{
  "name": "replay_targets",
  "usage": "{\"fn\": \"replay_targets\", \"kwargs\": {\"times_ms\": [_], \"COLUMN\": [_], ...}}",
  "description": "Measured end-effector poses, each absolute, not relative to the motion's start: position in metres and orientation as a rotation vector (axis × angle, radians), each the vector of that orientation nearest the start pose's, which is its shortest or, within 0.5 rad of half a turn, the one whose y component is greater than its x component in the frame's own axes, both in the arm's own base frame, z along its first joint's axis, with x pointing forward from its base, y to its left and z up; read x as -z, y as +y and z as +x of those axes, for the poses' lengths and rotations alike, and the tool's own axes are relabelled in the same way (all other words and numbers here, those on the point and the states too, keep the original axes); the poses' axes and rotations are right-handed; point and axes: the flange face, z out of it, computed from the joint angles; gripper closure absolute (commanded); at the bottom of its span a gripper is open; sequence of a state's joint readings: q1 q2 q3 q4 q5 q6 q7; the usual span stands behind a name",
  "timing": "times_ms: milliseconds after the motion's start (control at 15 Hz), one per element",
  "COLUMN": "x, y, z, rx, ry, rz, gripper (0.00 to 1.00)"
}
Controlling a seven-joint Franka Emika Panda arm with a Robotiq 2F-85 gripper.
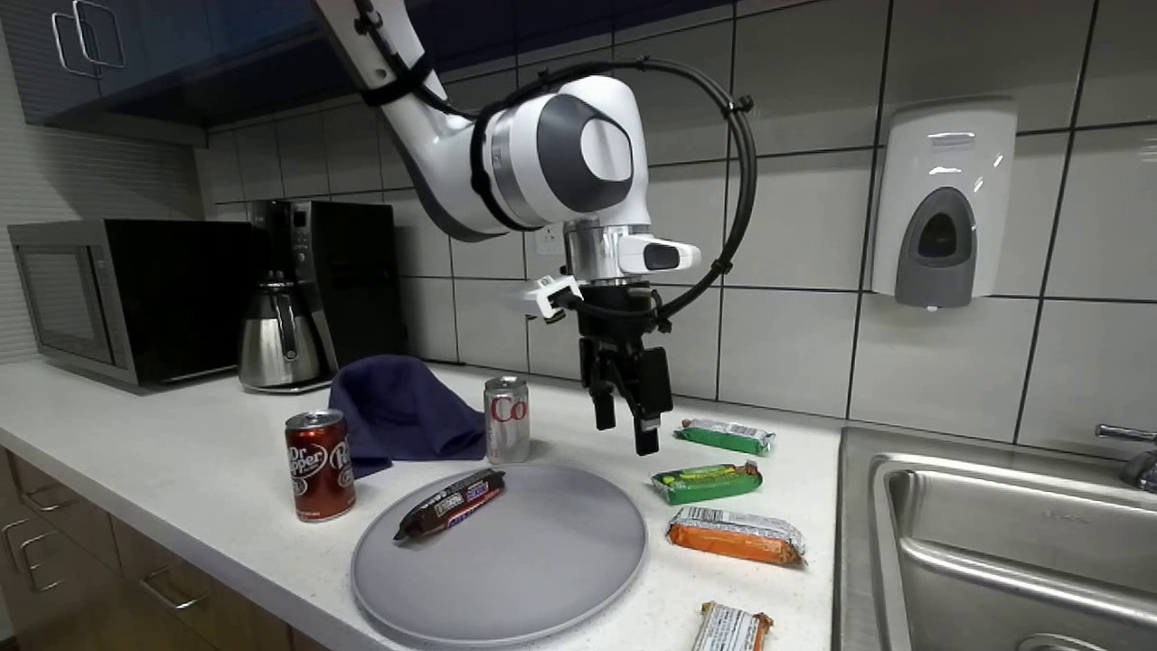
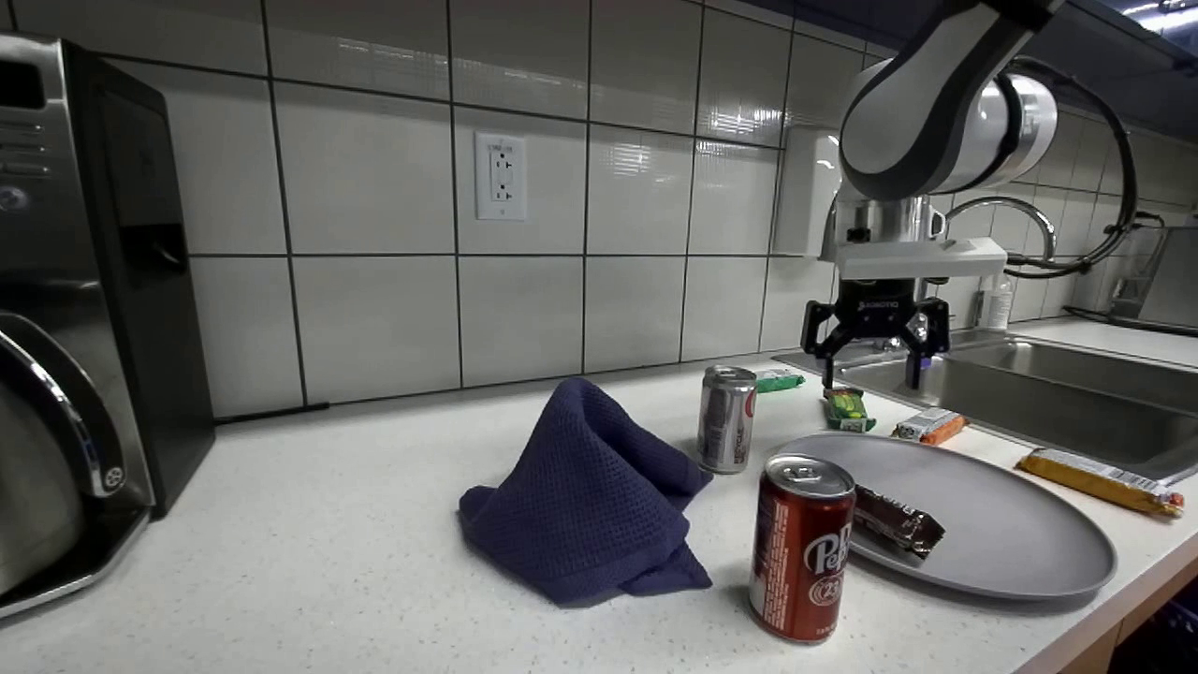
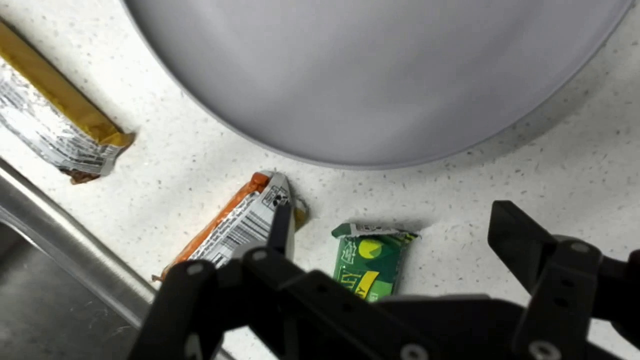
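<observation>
My gripper [image 1: 625, 436] is open and empty above the counter; it also shows in an exterior view [image 2: 870, 382] and in the wrist view [image 3: 392, 220]. Nearest below it is a green-wrapped bar [image 3: 370, 260], partly hidden by the gripper in the wrist view; it lies flat on the counter [image 1: 708, 484]. An orange-and-silver bar [image 1: 737, 535] lies beside it, behind the left finger in the wrist view [image 3: 240, 220]. A second green bar [image 1: 726, 437] lies nearer the wall. A yellow-and-silver bar [image 2: 1100, 476] lies near the sink. A brown-wrapped bar [image 1: 450, 506] rests on the grey plate [image 1: 542, 579].
A red Dr Pepper can [image 1: 321, 466] and a silver Coke can [image 1: 507, 420] stand upright by the plate. A crumpled blue cloth [image 2: 590, 505] lies beside them. A steel sink [image 1: 854, 542] borders the bars. A coffee maker [image 1: 348, 271] and microwave [image 1: 172, 298] stand farther along the counter.
</observation>
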State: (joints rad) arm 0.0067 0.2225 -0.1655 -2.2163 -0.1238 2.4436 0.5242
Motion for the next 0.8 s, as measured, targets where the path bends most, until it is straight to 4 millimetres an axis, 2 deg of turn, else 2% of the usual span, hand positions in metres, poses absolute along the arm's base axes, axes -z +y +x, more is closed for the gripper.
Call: {"fn": "replay_targets", "kwargs": {"times_ms": [200,533,800], "x": [-0.277,-0.285,-0.278], "y": [-0.098,-0.115,-0.124], "z": [0.553,0.567,0.578], "rx": [0.047,0.058,0.038], "ry": [1.003,1.092,1.147], "rz": [-3.107,-3.091,-3.087], "gripper": [0.00,0.00,0.00]}}
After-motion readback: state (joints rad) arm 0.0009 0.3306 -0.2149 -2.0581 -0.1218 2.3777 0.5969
